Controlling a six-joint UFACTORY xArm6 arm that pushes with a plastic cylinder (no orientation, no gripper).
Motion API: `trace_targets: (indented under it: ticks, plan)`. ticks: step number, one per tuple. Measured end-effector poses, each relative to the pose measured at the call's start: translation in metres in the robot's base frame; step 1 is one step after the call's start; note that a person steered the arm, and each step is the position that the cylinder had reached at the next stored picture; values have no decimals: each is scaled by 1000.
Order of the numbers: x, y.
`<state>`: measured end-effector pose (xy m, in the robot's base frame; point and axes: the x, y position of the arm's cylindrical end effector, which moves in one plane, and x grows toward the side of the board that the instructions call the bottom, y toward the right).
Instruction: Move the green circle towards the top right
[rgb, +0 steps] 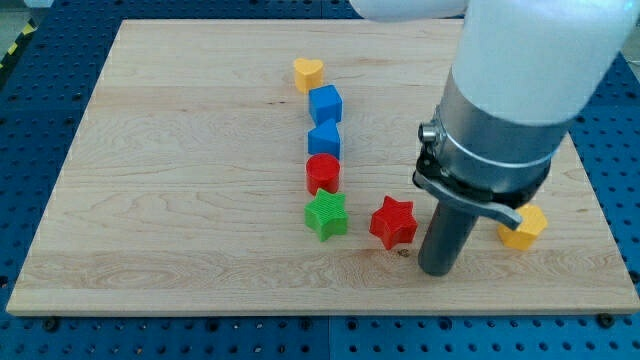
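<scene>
Green circle: no block of that shape can be made out; the only green block is a green star (326, 215) near the board's middle, just below a red cylinder (322, 173). Its points spread evenly, so no long axis can be given.

Block count: one green star, one red cylinder, one red star (393, 221), two blue blocks (blue cube (325, 104), blue block (324, 139)), one yellow heart (308, 73), one yellow block (523, 226).

Readable writing: none legible.

End effector: a plain rod; my tip (438, 270) rests on the wooden board (170, 170), just beside the red star on the view's right, well apart from the green star.
</scene>
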<state>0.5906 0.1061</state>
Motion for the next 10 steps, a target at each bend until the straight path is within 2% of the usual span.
trace_targets:
  ticks: [3, 7, 9, 10]
  plan:
    - [-13, 11]
    - [-104, 24]
    - [-76, 37]
    - [-86, 43]
